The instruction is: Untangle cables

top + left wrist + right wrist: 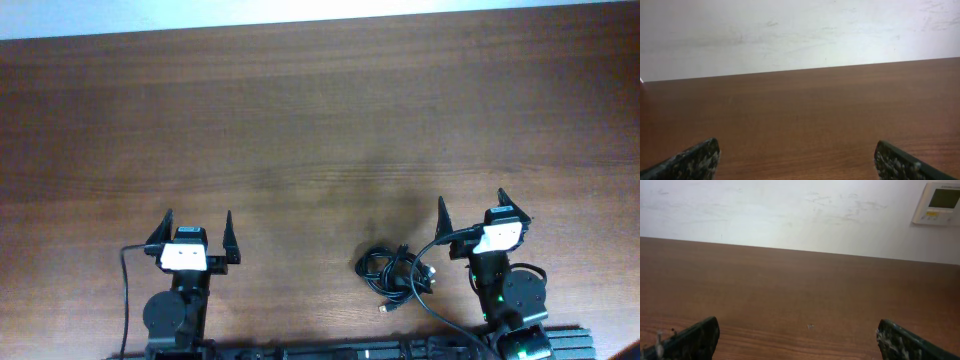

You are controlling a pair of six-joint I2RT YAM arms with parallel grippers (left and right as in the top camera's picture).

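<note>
The cables lie as one small knotted black bundle on the brown wooden table, near the front edge and right of centre, with a small plug end at its lower side. My right gripper is open and empty, just right of the bundle and apart from it. My left gripper is open and empty, well to the left of the bundle. The wrist views show only bare table between the open left fingers and the open right fingers; the cables are out of view there.
A thicker black arm wire loops from the right arm beside the bundle. Another arm wire hangs left of the left arm. A white wall lies beyond the table's far edge, with a wall control panel at the right.
</note>
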